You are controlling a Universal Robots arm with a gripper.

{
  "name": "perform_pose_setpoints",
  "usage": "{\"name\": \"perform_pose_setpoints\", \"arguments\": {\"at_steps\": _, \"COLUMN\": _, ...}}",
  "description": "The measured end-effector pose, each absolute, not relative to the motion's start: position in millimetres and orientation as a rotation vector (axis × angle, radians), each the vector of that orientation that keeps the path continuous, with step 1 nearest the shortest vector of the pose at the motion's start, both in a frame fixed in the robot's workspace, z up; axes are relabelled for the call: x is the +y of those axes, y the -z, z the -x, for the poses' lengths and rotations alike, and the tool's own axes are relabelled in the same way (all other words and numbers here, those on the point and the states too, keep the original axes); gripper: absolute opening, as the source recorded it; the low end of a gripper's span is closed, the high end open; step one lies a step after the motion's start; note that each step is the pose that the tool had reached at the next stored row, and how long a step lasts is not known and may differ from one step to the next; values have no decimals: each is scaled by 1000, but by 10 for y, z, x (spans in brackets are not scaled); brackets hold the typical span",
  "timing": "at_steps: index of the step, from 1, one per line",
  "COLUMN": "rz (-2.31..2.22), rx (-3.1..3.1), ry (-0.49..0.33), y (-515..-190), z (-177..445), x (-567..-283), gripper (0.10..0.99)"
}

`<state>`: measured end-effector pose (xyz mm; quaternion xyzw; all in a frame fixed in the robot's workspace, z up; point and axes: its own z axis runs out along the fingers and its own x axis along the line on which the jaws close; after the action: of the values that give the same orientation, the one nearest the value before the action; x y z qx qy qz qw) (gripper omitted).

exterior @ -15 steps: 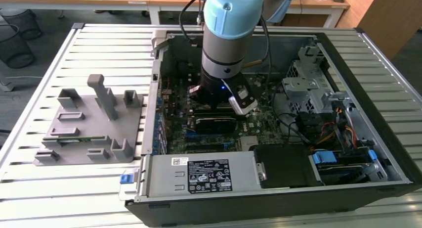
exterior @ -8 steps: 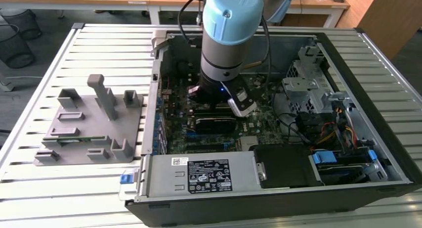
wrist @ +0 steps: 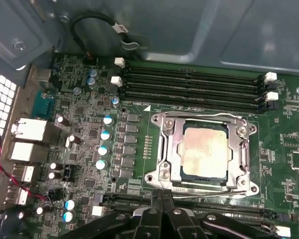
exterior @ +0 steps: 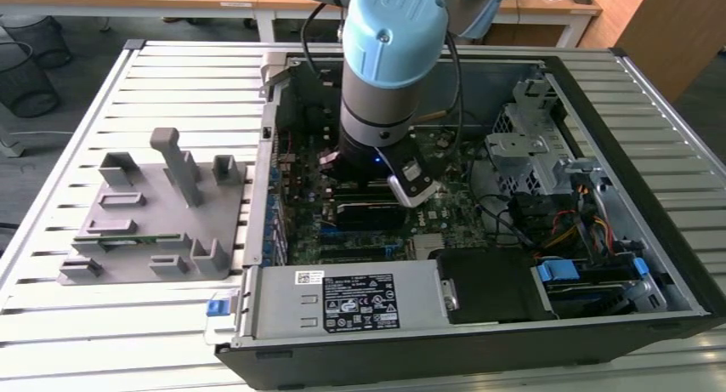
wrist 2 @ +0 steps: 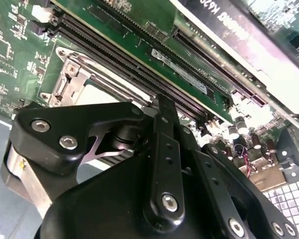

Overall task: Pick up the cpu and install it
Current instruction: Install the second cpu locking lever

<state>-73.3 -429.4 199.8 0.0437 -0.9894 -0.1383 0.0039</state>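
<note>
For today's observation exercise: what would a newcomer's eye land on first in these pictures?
First, the arm's pale blue joint reaching down into the open computer case. Next, in the first wrist view, the cpu sitting inside its metal socket frame on the green motherboard, below the memory slots. A grey plastic fixture lies at the exterior view's left.

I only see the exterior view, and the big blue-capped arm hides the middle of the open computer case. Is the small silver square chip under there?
Observer: Yes. In the first wrist view the small silver-grey square cpu lies inside the metal-rimmed socket frame.
Operator: Is the gripper holding it?
Observer: No. The black gripper is at the frame's edge, not touching the cpu.
Operator: What else is near the socket?
Observer: Four long black memory slots run along the frame's far side, opposite the gripper.
</note>
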Motion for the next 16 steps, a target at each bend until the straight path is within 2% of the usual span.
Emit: {"name": "perform_pose_setpoints", "arguments": {"at_steps": 16, "rz": -137, "rx": -3092, "ry": 505, "y": -1907, "z": 796, "x": -4289, "gripper": 106}}
